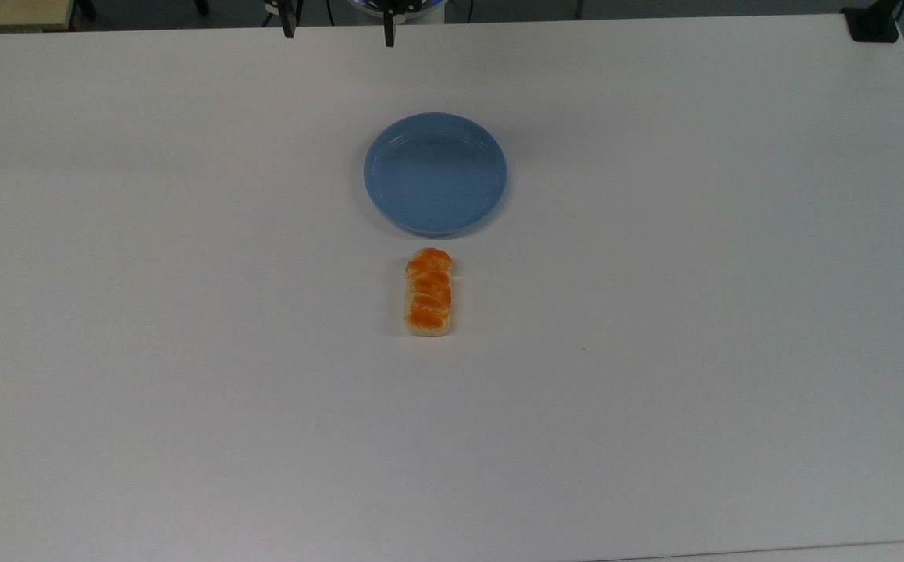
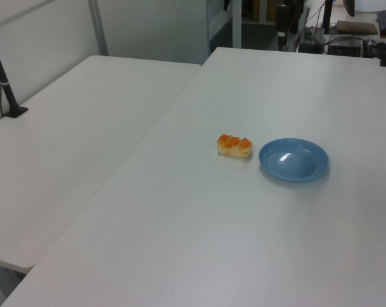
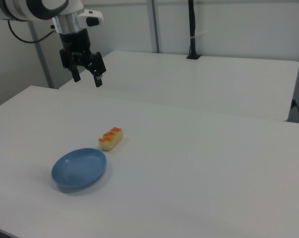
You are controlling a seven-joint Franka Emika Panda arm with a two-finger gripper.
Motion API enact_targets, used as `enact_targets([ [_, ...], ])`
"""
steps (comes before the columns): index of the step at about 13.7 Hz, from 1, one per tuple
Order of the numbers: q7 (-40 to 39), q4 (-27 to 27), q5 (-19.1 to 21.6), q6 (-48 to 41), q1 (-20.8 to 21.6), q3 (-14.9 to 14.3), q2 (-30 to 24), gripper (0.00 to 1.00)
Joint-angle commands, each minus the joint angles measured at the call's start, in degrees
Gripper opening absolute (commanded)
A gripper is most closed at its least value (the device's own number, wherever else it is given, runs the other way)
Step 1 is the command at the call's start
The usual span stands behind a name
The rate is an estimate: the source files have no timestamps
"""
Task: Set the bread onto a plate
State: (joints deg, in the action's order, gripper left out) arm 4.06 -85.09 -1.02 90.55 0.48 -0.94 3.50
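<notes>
The bread (image 1: 428, 293), a small loaf with a glossy orange segmented top and pale sides, lies flat on the white table just below the plate in the top view. The round blue plate (image 1: 435, 173) is bare and stands close to the loaf's end without touching it. In the left view the bread (image 2: 235, 146) lies left of the plate (image 2: 294, 160). In the right view my gripper (image 3: 87, 77) hangs open high above the table, up and left of the bread (image 3: 111, 138) and straight up from the plate (image 3: 79, 169) in the picture, with nothing between its fingers. Its two dark fingertips (image 1: 289, 30) poke in at the top view's upper edge.
A second white table (image 3: 199, 82) adjoins behind, with a black pole (image 3: 192, 29) clamped to it. A black clamp (image 1: 873, 23) sits at the top view's upper right corner. Desks with cables and equipment (image 2: 346, 45) stand beyond the left view's far edge.
</notes>
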Motion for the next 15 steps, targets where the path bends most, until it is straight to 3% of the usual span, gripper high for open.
enact_targets([
  [1, -0.98, -1.31, -0.13, -0.64, -0.04, 0.15, -1.13, 1.00],
  [15, -1.07, -1.31, 0.05, -0.02, 0.22, 0.24, -0.25, 1.00],
])
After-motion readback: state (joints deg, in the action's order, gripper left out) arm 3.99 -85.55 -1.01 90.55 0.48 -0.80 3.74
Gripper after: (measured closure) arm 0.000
